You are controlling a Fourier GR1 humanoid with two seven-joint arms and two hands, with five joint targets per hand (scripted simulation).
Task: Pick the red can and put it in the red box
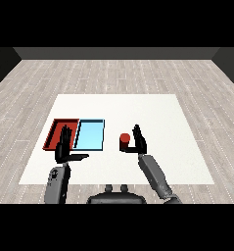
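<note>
Two grey forearms showing against the white table [187, 147], one entering at each near corner of it. Both looking cylindrical, segmented, darker bands toward the wrist. Left hand [64, 147] reading matte black, slim fingers plus thumb. Right hand [138, 142] appearing the same black; no markings or cables making themselves visible

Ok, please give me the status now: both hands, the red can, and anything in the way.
Left hand open, over red tray. Right hand open beside red can, not gripping. Can upright on table. Blue tray between can and red tray.
</note>
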